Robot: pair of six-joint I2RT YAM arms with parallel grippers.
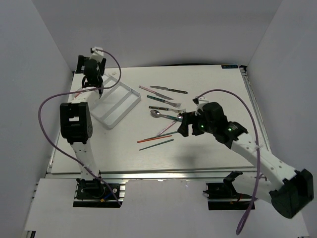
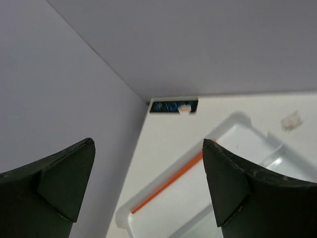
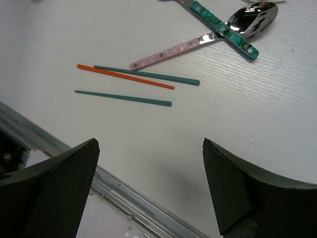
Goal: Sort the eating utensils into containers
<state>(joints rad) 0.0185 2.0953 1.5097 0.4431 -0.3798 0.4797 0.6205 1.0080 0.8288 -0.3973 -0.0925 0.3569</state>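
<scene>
The white tray (image 1: 119, 101) lies at the far left of the table, and its containers run lengthwise. My left gripper (image 1: 94, 80) hovers over the tray's far end, open and empty (image 2: 148, 144). Below it an orange chopstick (image 2: 168, 186) rests in the outer compartment of the tray (image 2: 124, 218). Loose eating utensils lie mid-table: a knife (image 1: 169, 89), forks (image 1: 166, 107), a spoon (image 1: 157, 113). My right gripper (image 1: 182, 125) stands open (image 3: 148, 144) above bare table, near an orange chopstick (image 3: 126, 77), two teal chopsticks (image 3: 124, 97), a pink-handled piece (image 3: 168, 52) and a teal-handled piece (image 3: 223, 27).
White walls close in on the left and back, close to the left gripper. A blue label (image 2: 173, 106) marks the table's far left corner, with a small white piece (image 2: 291, 120) beside the tray. The metal front rail (image 3: 124, 193) runs along the table's near edge.
</scene>
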